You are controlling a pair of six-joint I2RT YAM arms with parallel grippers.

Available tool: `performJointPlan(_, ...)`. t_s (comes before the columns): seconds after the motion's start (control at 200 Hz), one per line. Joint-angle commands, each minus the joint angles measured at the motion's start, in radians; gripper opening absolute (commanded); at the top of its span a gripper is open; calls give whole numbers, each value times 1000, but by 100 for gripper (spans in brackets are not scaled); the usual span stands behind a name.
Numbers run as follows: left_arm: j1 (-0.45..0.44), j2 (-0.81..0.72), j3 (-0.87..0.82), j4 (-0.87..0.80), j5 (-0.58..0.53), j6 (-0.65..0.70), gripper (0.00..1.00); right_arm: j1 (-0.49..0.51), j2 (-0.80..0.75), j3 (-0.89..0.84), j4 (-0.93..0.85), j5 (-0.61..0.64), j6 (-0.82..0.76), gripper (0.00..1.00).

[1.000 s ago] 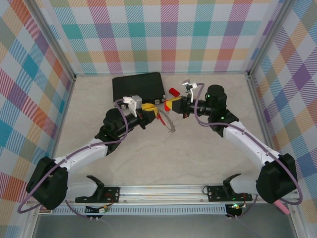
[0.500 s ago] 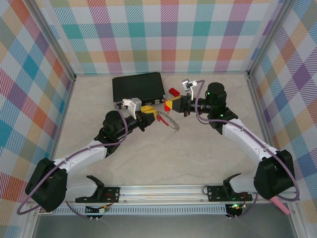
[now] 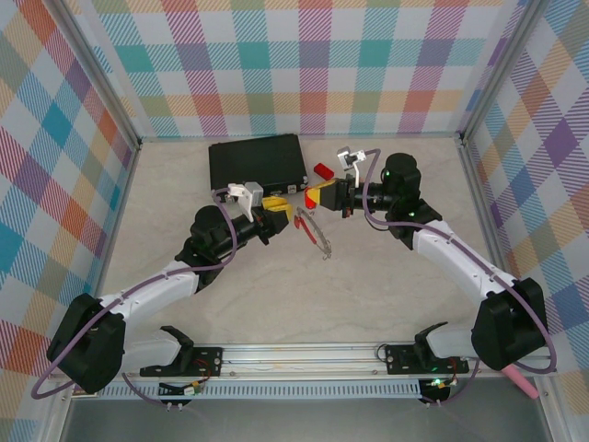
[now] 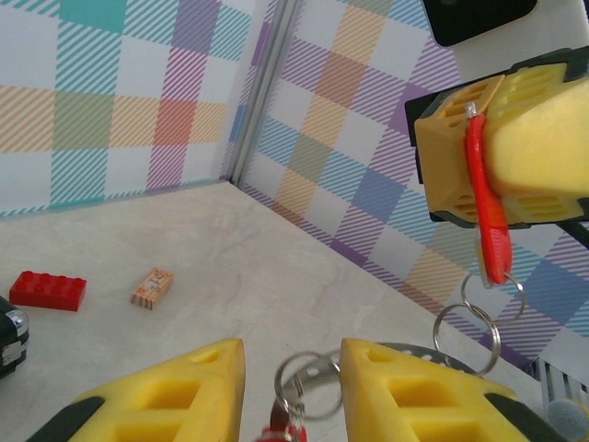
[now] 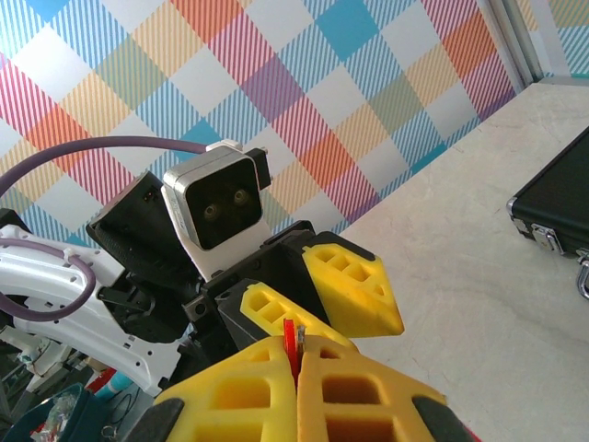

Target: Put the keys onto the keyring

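You are pinching the light, slippery key [image 4: 492, 249] by its red part, right fingers [image 4: 543, 129] pressed together. Left fingers [image 4: 423, 396] are straddling the springy keyring [image 3: 315, 233]; grip unclear.

Keyring [image 3: 315, 233] is on the move in the top view. A second ago it hung off the left gripper [image 3: 280, 210] as a curved arc, then half a second back it swung open into a broad loop facing my camera. Now it has turned and I read it as a narrow loop. Its free end has dropped further toward the near edge of the table. The right arm [image 3: 460, 262] leaned in a touch to the left early in that second, elbow and forearm shifting over. It carried the right gripper [image 3: 313, 196] and the red key [image 4: 485, 207] along.
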Motion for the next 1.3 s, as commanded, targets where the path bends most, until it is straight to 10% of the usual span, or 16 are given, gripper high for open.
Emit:
performJointPlan(0.0,9,0,3,40,26,2,32,-4,2,23,41,-25,1,0)
performJointPlan(1.295,-91,77,116,32,122,75,33,-4,-49,-32,2,115,1,0)
